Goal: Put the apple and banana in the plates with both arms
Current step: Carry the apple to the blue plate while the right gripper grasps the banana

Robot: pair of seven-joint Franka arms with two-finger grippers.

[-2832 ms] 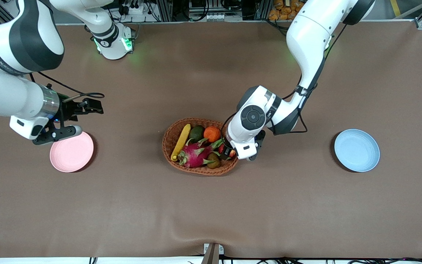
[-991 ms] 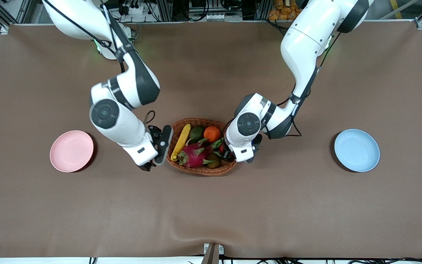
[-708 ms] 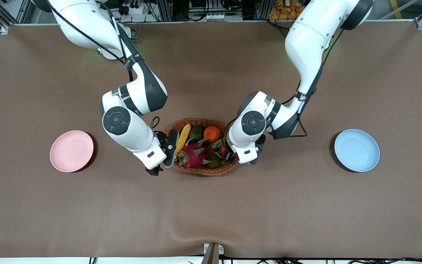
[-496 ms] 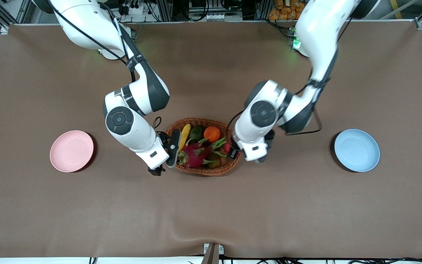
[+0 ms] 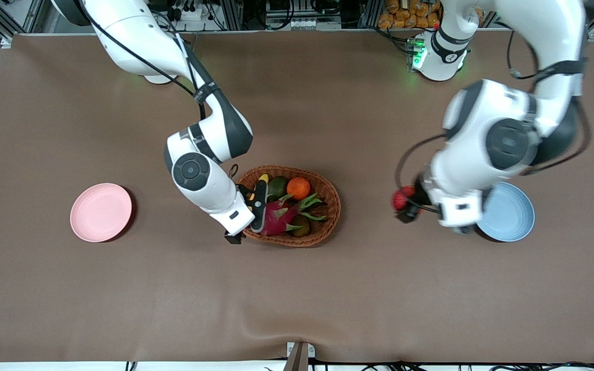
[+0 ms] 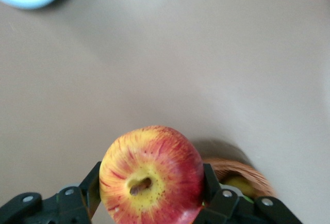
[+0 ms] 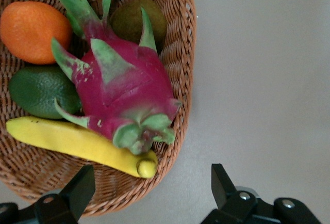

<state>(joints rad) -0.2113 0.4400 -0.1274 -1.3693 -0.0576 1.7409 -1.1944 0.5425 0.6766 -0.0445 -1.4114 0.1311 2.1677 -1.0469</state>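
A matte brown table [image 5: 297,288] is seen from above. At its centre an oval woven wicker basket [image 5: 328,206] holds a spiky pink dragon fruit [image 5: 279,214], a brownish round fruit [image 5: 301,225], a dark green avocado [image 5: 277,187] and a smooth orange [image 5: 298,188]. The banana [image 7: 77,140], smooth, yellow and slightly curved, lies in the basket at its rim toward the right arm's end; its long axis runs from 12 to 6 o'clock in the front view, with one end toward the camera.

The right gripper [image 5: 248,211] hangs over that rim and the banana, its fingers spread wide and empty. Half a second ago it was already over that rim.

The left gripper [image 5: 406,205] is clamped on the apple [image 6: 151,175], round, red-streaked with yellow patches, over bare table between the basket and the light blue plate [image 5: 513,216], at 3 o'clock from the basket. Half a second ago that gripper was at the basket's edge.

The pale pink plate [image 5: 101,212], round and shallow, sits at 9 o'clock, empty.
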